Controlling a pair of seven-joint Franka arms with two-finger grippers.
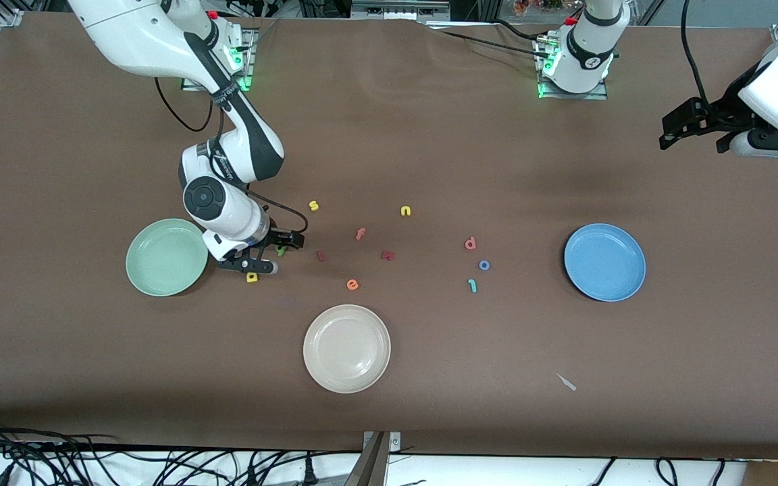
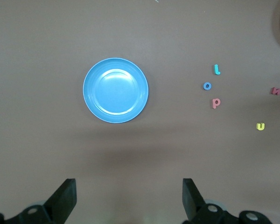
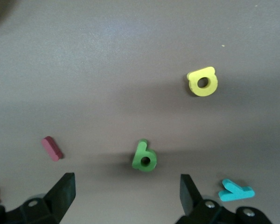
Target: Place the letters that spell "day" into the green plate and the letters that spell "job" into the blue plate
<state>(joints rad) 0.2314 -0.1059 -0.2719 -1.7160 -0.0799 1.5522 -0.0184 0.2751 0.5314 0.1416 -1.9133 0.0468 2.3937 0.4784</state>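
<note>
Cream plate [image 1: 346, 347], right claw [image 1: 269, 255] hiding teal letter [image 3: 236, 191]

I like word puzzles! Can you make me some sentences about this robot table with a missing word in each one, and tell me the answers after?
1. The right gripper hangs open over a small letter coloured dark ____.
2. The plate nearest the front camera is coloured ____.
3. The left gripper, waiting open, is up beyond the ____ plate's end of the table.
4. The number of letters lying in the green plate is ____.

Missing words: green, cream-white, blue, zero
</note>
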